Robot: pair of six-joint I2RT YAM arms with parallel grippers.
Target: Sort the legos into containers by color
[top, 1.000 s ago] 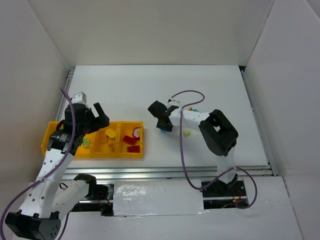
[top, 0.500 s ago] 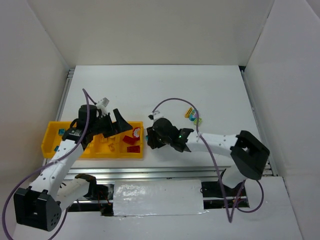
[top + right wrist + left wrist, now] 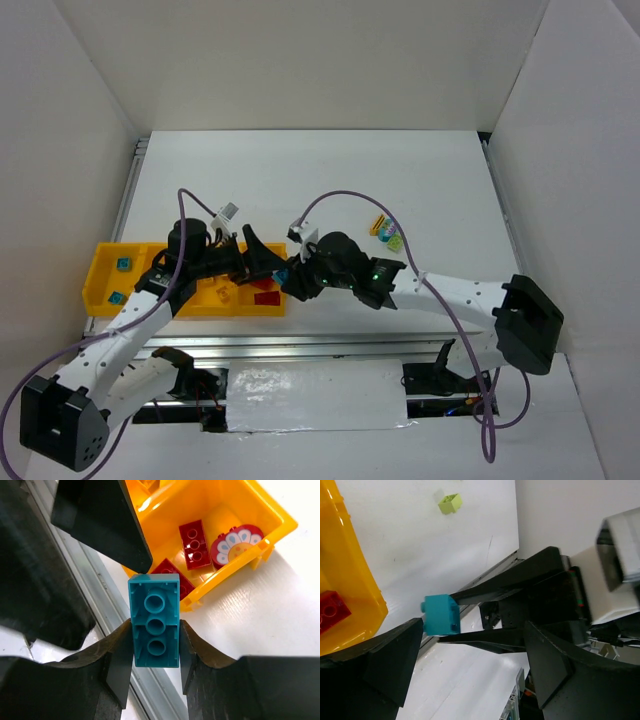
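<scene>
My right gripper [image 3: 156,625] is shut on a teal-blue brick [image 3: 154,627], its hollow underside toward the camera. It holds the brick just off the right end of the yellow tray [image 3: 260,510]. In the top view the right gripper [image 3: 290,280] meets the left gripper [image 3: 258,258] at that tray end [image 3: 100,255]. My left gripper [image 3: 474,625] is open, and the teal brick [image 3: 441,615] hangs between its spread fingers. Red bricks [image 3: 194,544] lie in the right-end compartment. Two teal bricks [image 3: 124,264] lie in the left-end compartment.
A light green brick [image 3: 449,503] lies loose on the white table. A few small legos [image 3: 388,233] lie on the table to the right of the arms. A red flower-printed piece [image 3: 237,545] sits in the right-end compartment. The metal rail [image 3: 300,345] runs along the near edge.
The right arm has swung left with the teal brick to the tray's right end. The left arm has swept right across the tray to meet it, with its gripper open.
</scene>
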